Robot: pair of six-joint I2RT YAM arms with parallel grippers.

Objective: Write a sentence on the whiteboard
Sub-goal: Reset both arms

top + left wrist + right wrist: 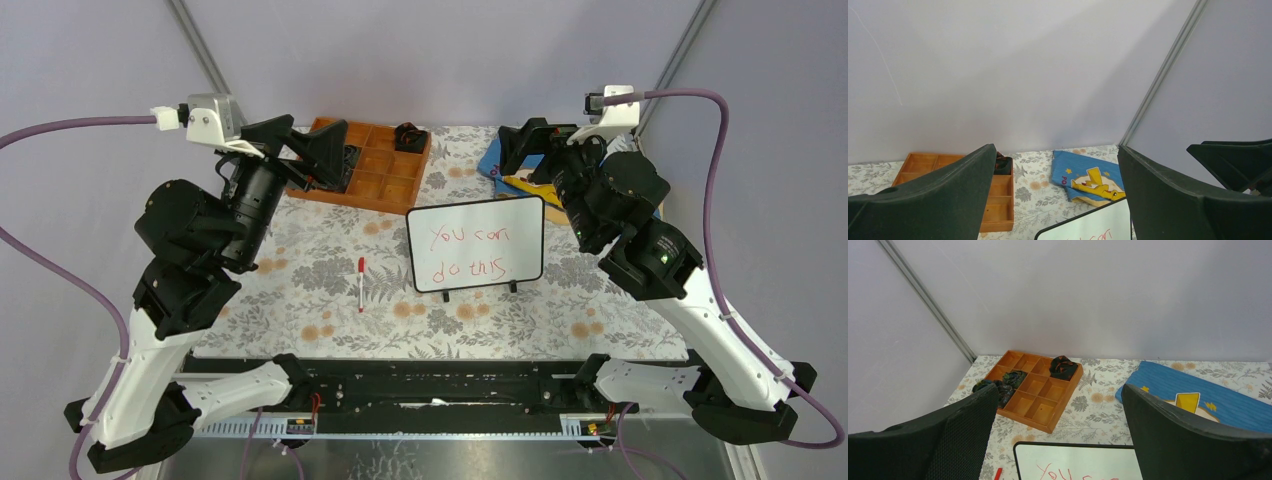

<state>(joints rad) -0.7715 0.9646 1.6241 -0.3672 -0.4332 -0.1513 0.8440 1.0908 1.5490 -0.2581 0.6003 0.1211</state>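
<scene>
We see left gripper [1055, 149], right gripper [1059, 388] both spread, empty; sentence [475, 267] fills whiteboard [528, 240] mid-frame; we fear low sweep smears ink, tips whiteboard

Top camera: fixed above and behind the arm bases, looking down and forward from well back, taking in the whole table [300, 290].
Left wrist camera: held high, facing the far right corner between the left fingers [933, 200]; mostly wall in frame.
Right wrist camera: held high, facing the far left corner between the right fingers [1188, 440].
Shared ground: whiteboard [475, 245], wooden tray [385, 162] and blue cloth [492, 160] appear in all three views; both wrist views catch only the board's top edge.
</scene>
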